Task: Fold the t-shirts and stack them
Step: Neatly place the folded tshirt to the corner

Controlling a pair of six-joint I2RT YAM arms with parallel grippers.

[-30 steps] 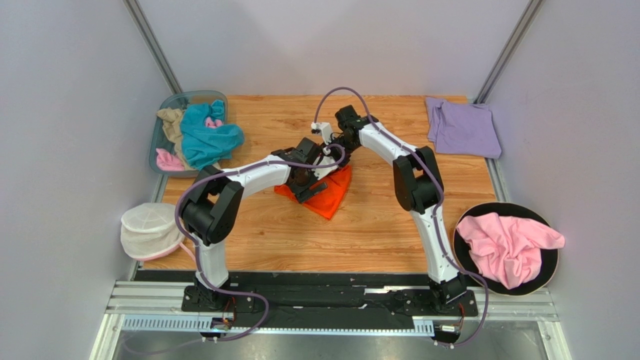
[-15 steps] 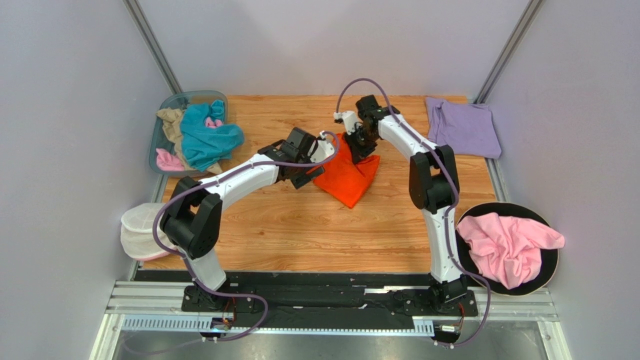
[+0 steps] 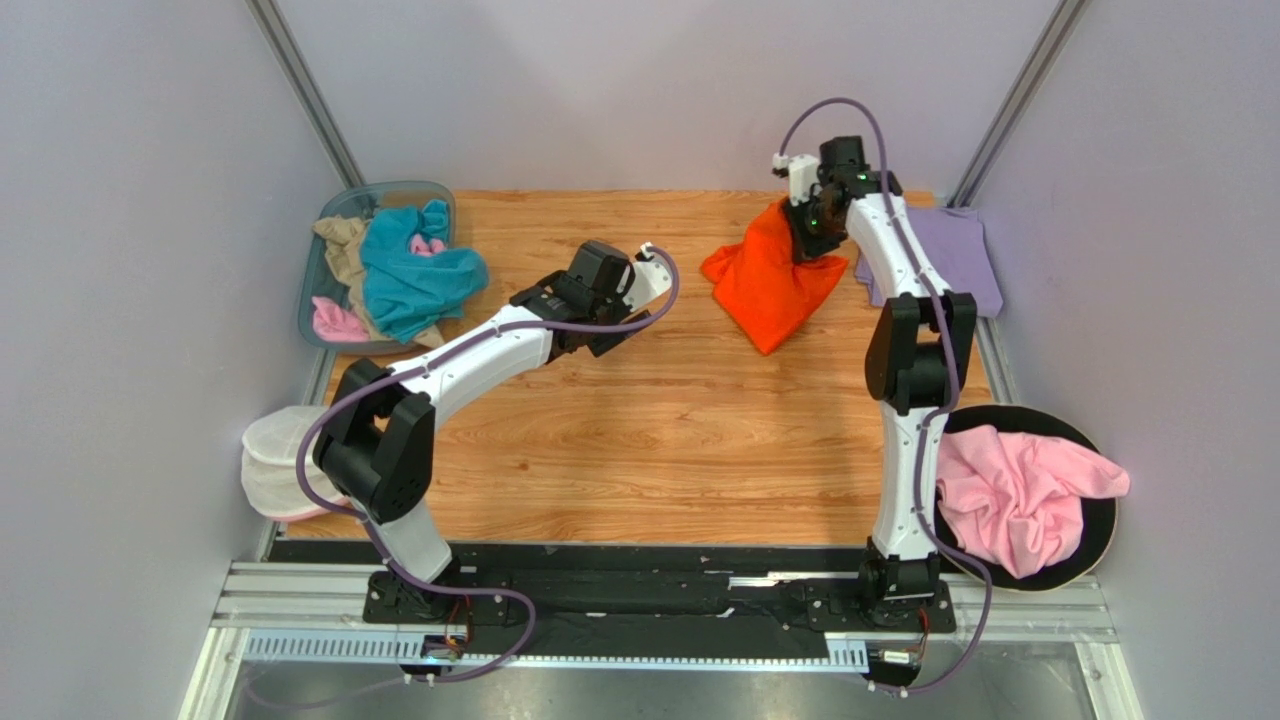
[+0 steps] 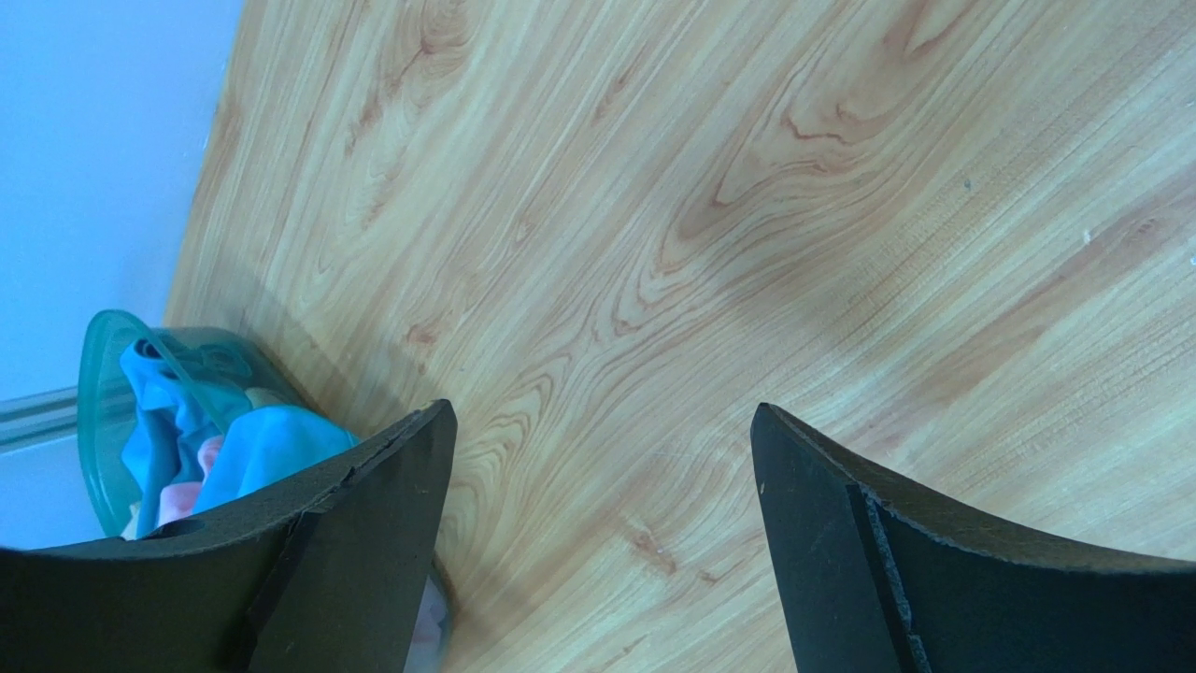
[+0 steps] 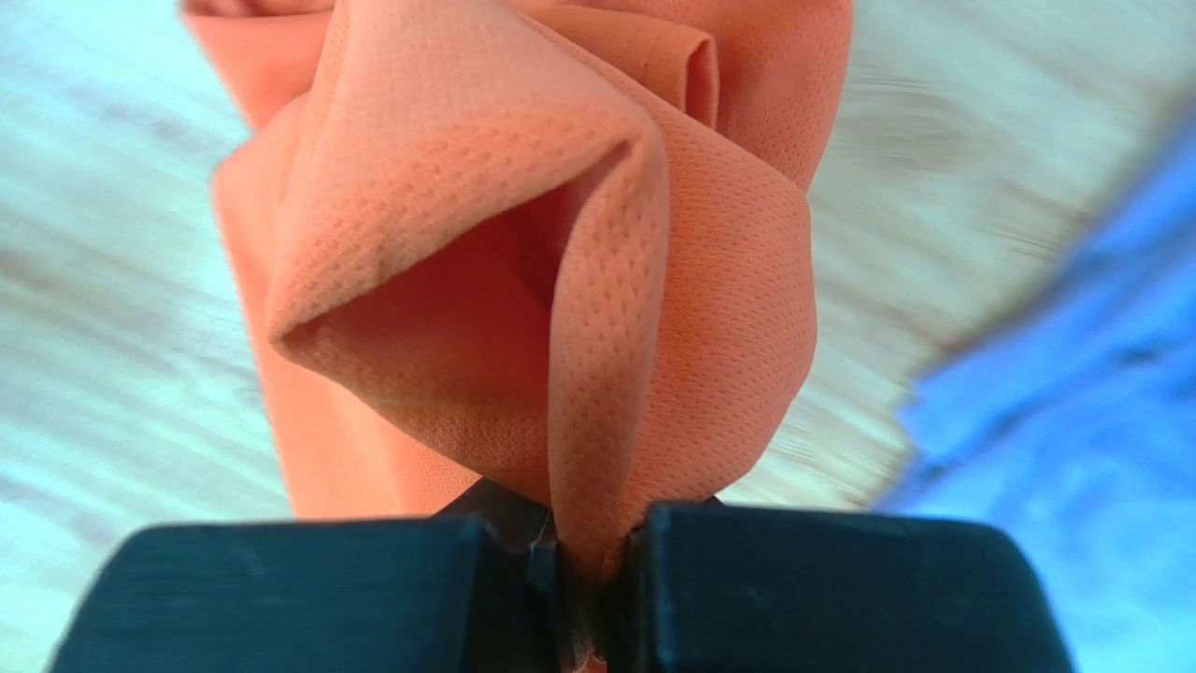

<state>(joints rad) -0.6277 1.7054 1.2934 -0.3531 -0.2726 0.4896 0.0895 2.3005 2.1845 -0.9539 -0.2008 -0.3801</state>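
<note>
A pale wooden tabletop (image 3: pixel 676 450) between grey walls; at its far right the bright orange mesh-knit t-shirt (image 3: pixel 769 285) hangs bunched, near the flat lavender cloth shirt (image 3: pixel 939 255), one fold pinched in the clamped right gripper (image 5: pixel 587 554); the left gripper (image 4: pixel 601 421) hovers over bare wood, jaws wide, holding nothing. Light, limp stuff (it will sag and unfold, I'd say); better taken at two corners.
</note>
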